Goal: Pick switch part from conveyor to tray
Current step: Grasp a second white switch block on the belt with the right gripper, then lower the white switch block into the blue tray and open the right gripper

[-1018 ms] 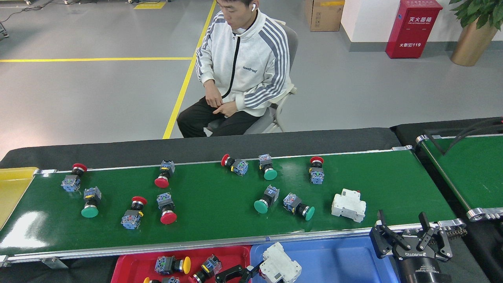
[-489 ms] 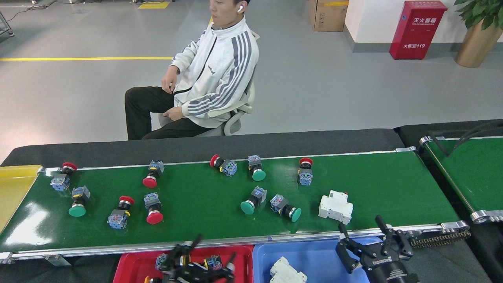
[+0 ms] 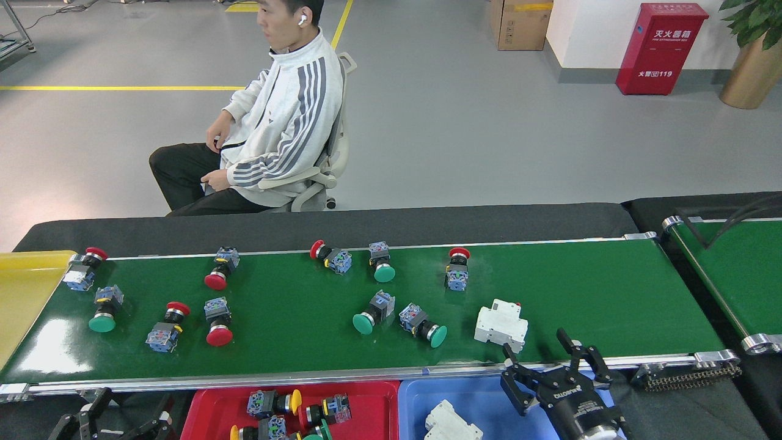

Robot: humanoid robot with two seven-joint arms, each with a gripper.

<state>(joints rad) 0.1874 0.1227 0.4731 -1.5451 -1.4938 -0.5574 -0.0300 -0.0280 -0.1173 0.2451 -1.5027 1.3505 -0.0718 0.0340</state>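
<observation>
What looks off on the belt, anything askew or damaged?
No visible damage. The push-button switches lie tipped on their sides, pointing every way, e.g. the green-capped switch. The white breaker sits skewed on the conveyor, the only one among buttons.

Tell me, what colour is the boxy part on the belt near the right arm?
White, seen in the head view.

Both tools (image 3: 547, 357) (image 3: 116, 406) agape, empty

One head view, looking forward and down.
The conveyor (image 3: 550, 287) is seen from its near long edge, spanning the frame at mid distance; floor lies beyond its far edge, and tray rims are cut off at the bottom.
</observation>
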